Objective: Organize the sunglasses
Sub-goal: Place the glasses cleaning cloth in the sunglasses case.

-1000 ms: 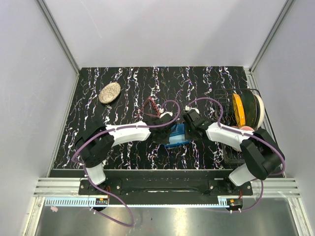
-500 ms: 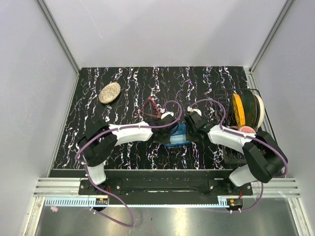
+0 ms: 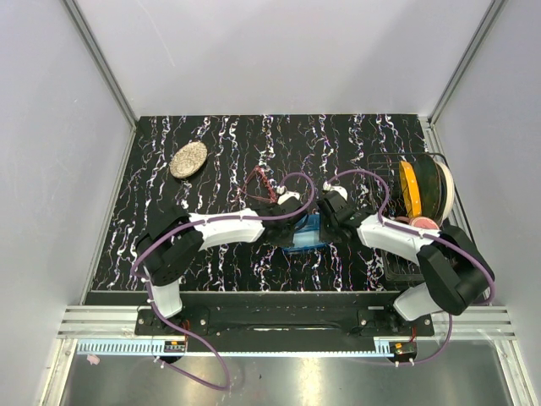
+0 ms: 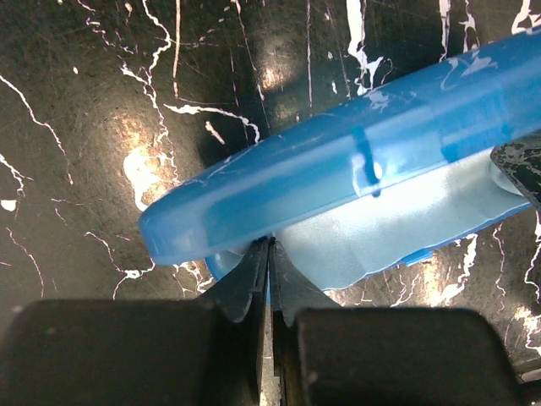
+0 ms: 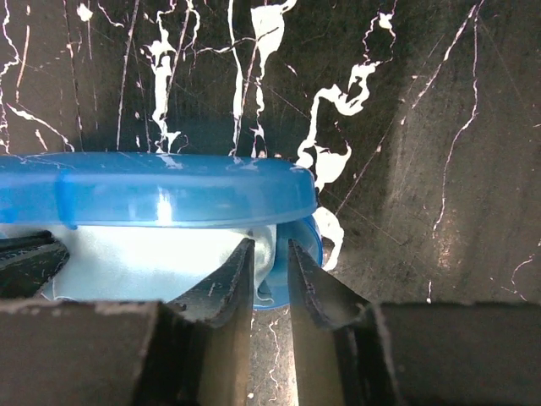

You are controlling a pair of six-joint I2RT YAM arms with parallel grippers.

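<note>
two grippers meet at the open blue case (image 3: pixel 304 234) mid-table: the left gripper (image 4: pixel 267 258) is pinched tight on the case's lower rim, while the right gripper (image 5: pixel 269 252) has its jaws slightly parted around the other end of that rim. a light blue cloth (image 4: pixel 380 220) lies inside the case. the sunglasses (image 3: pixel 257 181) lie on the table (image 3: pixel 211 135) just behind the left gripper, outside the case.

— What kind of place is this?
— A robotics lab cell: plain white panels (image 3: pixel 279 51) in aluminium framing (image 3: pixel 100 63) wall in a black marbled table (image 3: pixel 228 135), and a metal mounting rail (image 3: pixel 97 321) runs along six o'clock.
</note>
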